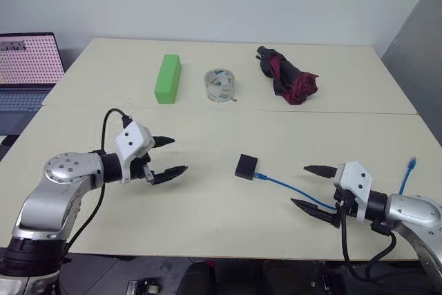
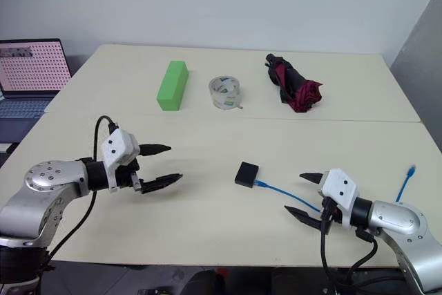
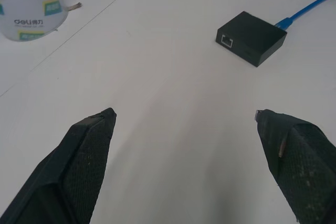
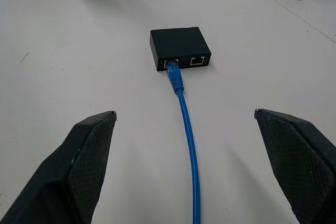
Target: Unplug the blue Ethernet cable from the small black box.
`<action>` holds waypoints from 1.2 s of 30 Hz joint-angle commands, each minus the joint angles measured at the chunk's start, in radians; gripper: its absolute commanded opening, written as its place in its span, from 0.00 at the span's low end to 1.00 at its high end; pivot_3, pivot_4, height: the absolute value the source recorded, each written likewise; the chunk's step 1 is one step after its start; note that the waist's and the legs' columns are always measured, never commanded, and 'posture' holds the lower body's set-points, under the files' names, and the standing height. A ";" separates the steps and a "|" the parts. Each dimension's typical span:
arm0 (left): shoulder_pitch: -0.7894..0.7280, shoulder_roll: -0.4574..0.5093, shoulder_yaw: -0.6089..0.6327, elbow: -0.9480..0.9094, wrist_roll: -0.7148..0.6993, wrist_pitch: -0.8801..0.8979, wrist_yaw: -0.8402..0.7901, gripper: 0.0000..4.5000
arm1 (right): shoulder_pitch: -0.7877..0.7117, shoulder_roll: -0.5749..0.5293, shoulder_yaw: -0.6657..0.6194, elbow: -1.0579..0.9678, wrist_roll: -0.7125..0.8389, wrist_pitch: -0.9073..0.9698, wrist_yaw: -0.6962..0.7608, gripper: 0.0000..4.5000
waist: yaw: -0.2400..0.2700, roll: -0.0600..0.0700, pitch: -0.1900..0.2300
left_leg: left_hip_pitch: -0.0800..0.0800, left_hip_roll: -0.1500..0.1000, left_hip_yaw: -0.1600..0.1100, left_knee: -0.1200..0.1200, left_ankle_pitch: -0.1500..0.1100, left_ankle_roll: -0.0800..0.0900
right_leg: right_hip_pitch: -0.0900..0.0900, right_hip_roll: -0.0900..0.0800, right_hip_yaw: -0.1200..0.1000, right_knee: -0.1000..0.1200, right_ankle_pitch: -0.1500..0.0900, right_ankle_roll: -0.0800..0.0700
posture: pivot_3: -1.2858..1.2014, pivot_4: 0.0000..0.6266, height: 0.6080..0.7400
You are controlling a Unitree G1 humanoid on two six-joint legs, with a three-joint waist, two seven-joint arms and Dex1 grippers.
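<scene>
While both arms are held above the pale tabletop [image 1: 207, 233], the scene is recorded from left to right as follows.

Laptop: an open laptop with a pink patterned screen [image 1: 27, 60] is seen at the far left edge, off the table.
Left gripper: the black two-fingered left gripper [image 1: 168, 156] is held released, its jaws spread wide and nothing between them; it is pointed toward the table's middle, well apart from the box.
Green block: a bright-green rectangular block [image 1: 168, 78] is laid on the far half of the table.
Tape: a clear roll of packing tape [image 1: 221, 85] is placed just right of the block.
Small black box: the small flat matte-black square box [image 1: 246, 166] is set near the table's middle, between the two grippers.
Blue Ethernet cable: the thin bright-blue Ethernet cable [image 1: 293, 189] is plugged into the box's right side; in the right wrist view it is seated in one of two ports [image 4: 171, 64]. Its free end [image 1: 411, 164] is seen at the right edge.
Umbrella: a folded black-and-maroon umbrella [image 1: 286, 75] is laid at far right.
Right gripper: the black two-fingered right gripper [image 1: 309, 187] is held released, jaws wide, astride the cable without touching it.
</scene>
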State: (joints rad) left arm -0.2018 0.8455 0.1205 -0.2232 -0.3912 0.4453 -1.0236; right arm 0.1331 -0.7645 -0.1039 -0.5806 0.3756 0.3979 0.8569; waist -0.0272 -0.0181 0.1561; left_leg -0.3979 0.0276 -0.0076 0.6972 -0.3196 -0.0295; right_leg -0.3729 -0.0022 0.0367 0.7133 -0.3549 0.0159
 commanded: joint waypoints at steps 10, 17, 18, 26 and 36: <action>0.005 0.006 0.002 -0.045 0.003 -0.002 0.008 1.00 | -0.011 -0.003 -0.013 0.001 -0.001 -0.036 -0.004 0.99 | 0.000 0.000 0.000 | 0.000 0.000 0.000 0.000 0.000 0.000 | 0.000 0.000 0.000 0.000 0.000 0.000 | 0.52 0.24 1.00; 0.014 0.000 -0.015 -0.074 -0.002 -0.001 0.012 1.00 | -0.038 0.019 0.035 -0.007 -0.013 -0.023 -0.032 0.99 | 0.000 0.000 0.000 | 0.000 0.000 0.000 0.000 0.000 0.000 | 0.000 0.000 0.000 0.000 0.000 0.000 | 0.52 0.24 1.00; 0.018 -0.001 -0.021 -0.084 -0.006 0.003 0.010 1.00 | -0.047 0.025 0.052 -0.006 -0.020 -0.019 -0.040 0.99 | 0.000 0.000 0.000 | 0.000 0.000 0.000 0.000 0.000 0.000 | 0.000 0.000 0.000 0.000 0.000 0.000 | 0.52 0.24 1.00; 0.047 -0.019 -0.105 -0.169 -0.017 0.032 0.003 1.00 | -0.186 0.160 0.275 0.077 -0.135 0.046 -0.151 0.99 | -0.001 0.000 0.000 | 0.000 0.000 0.000 0.000 0.000 -0.001 | 0.000 0.000 0.000 0.000 0.000 0.000 | 0.52 0.24 1.00; 0.039 -0.019 -0.157 -0.165 0.004 0.027 -0.019 1.00 | -0.377 0.244 0.378 0.373 -0.226 -0.024 -0.118 0.96 | -0.001 0.000 0.000 | 0.000 0.000 0.000 0.000 0.002 -0.003 | -0.001 0.000 0.001 0.000 0.000 0.000 | 0.52 0.24 1.00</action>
State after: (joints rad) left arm -0.1538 0.8272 -0.0428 -0.3767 -0.3902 0.4896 -1.0419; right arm -0.2258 -0.5177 0.2784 -0.2247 0.1557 0.4115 0.7166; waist -0.0286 -0.0179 0.1562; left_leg -0.3978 0.0275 -0.0075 0.6972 -0.3179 -0.0326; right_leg -0.3737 -0.0018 0.0371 0.7137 -0.3549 0.0159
